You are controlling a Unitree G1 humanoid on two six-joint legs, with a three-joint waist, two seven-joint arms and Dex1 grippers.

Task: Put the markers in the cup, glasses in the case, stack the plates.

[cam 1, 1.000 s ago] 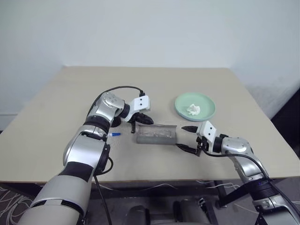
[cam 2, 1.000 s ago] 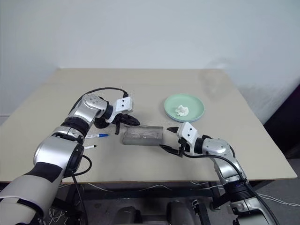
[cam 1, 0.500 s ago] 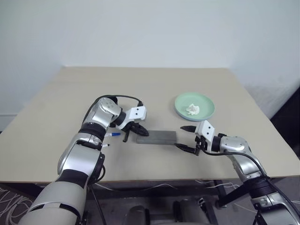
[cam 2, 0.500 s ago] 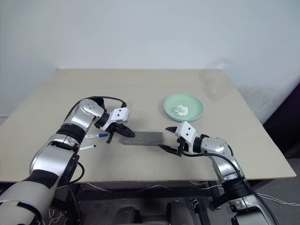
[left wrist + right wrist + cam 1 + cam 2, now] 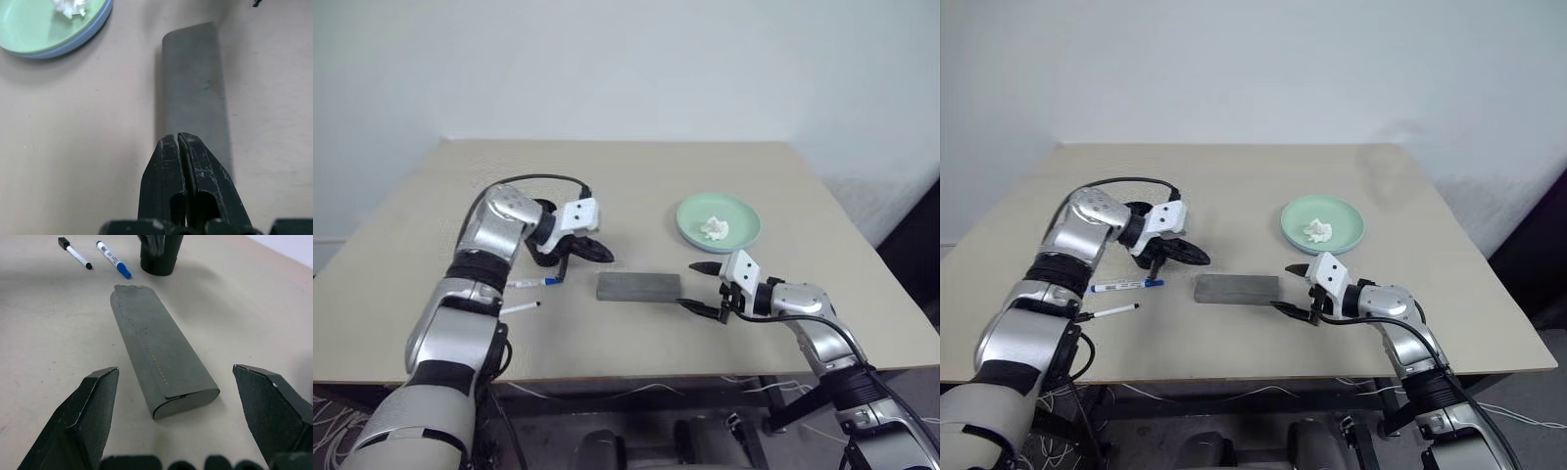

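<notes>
Lying flat and closed in the middle of the worktop is the case, and everything lines up around it! The left tool hangs just off the case's left end, fingers pressed tight together, gripping nothing. The right tool sits at the case's right end, fingers spread wide to either side of that end, not touching it. Left of the case lie the two markers, the blue-capped marker nearer it and the dark-capped marker just beyond. The cup stands upright off the case's far-left corner, behind the left arm. Off the case's far right corner sit the plates, green on blue, with a white paper wad on top.
</notes>
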